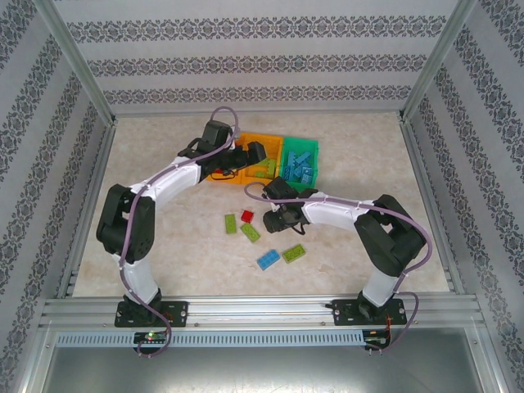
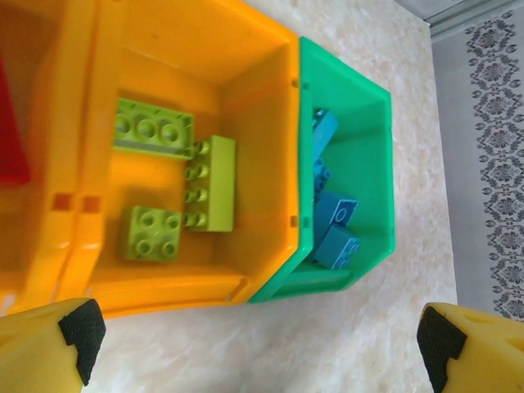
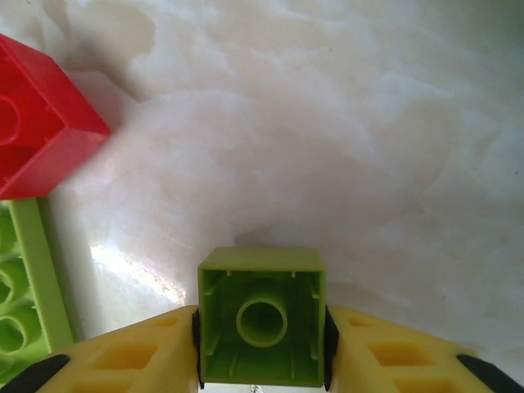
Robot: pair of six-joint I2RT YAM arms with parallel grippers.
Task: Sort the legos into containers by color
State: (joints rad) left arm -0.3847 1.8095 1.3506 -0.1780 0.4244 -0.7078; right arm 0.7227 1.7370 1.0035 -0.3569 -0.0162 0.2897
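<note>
We are clenching our right jaws on a small lime brick (image 3: 262,315), hollow side toward the camera, probably for carrying to the orange bin (image 2: 246,90) holding lime bricks (image 2: 209,184); blue ones (image 2: 336,213) are lying in the green bin (image 2: 372,164). Our left jaws are hanging released by those bins, at the table's (image 3: 368,147) twelve o'clock. A red brick (image 3: 41,123) is lying at ten o'clock of the held one on pale marbled stone, patterned wallpaper (image 1: 246,65) enclosing it

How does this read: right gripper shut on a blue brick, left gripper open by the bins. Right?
Wrong colour: the right wrist view shows the brick in the right gripper is lime green, not blue. The left gripper is open by the bins.
</note>
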